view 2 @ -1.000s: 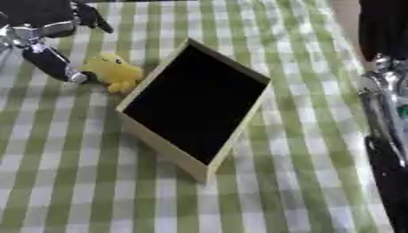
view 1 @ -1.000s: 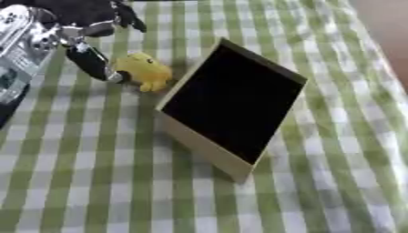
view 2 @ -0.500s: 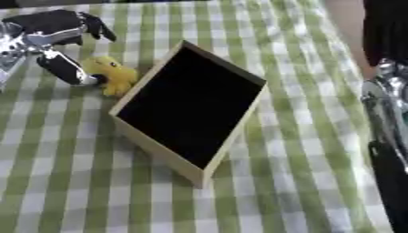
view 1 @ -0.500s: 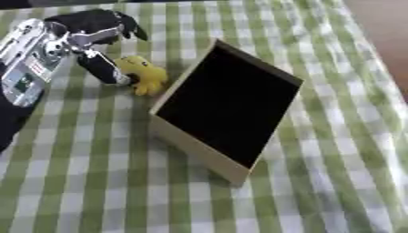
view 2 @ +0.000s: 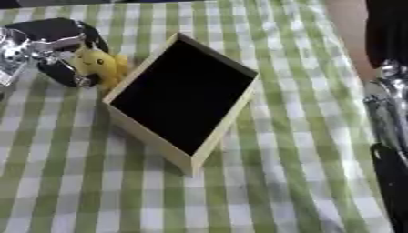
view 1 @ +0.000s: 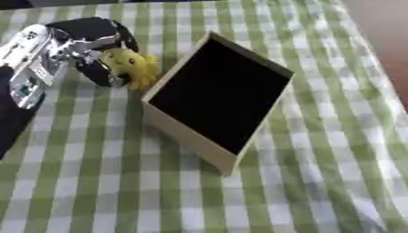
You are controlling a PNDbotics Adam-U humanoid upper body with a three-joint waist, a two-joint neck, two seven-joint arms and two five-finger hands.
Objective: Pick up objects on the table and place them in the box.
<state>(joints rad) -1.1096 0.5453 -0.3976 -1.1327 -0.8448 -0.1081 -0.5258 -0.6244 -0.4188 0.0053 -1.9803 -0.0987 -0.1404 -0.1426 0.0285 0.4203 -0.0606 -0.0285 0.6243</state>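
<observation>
In the left eye view the left hand (view 1: 84, 45) curls around a yellow toy (view 1: 131, 66) beside the box (view 1: 219, 98), so the grasp step seems underway; in the right eye view, the next move needs lifting the toy over the near wall.

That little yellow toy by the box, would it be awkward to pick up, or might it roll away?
The yellow toy looks small and rounded, probably light. Its lumpy shape suggests it would topple rather than roll far. The left hand has fingers curled beside it, so it seems easy to enclose; whether it is soft or hard I cannot tell.
</observation>
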